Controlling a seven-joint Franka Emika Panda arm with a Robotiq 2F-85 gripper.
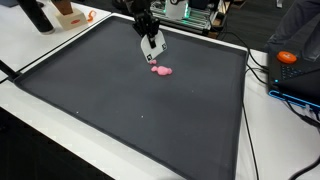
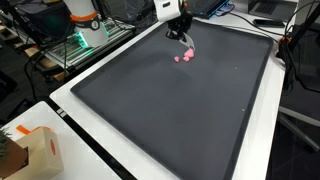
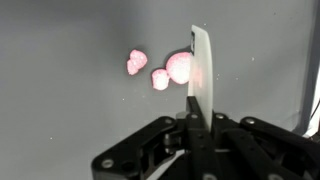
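In an exterior view my claw [image 1: 154, 58] hangs shut, holding a thin white piece, over the far mat [image 1: 120, 120], pink bits [image 1: 160, 70] just beside its tip. In an exterior view a white table [image 2: 75, 110] carries the mat, with a box [image 2: 35, 150] near left. In the wrist view the bits [image 3: 160, 68] lie left of my fingers [image 3: 201, 60].

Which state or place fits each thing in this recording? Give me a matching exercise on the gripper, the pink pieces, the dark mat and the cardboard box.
Things:
1. gripper
2. pink pieces
3. dark mat
4. cardboard box

Places or states:
a. spread flat, bearing the small items
b. brown, standing off the mat near its corner
c. shut, pointing down just over the mat
d. clustered on the mat right by the gripper's tip

Pairs: 1-c, 2-d, 3-a, 4-b
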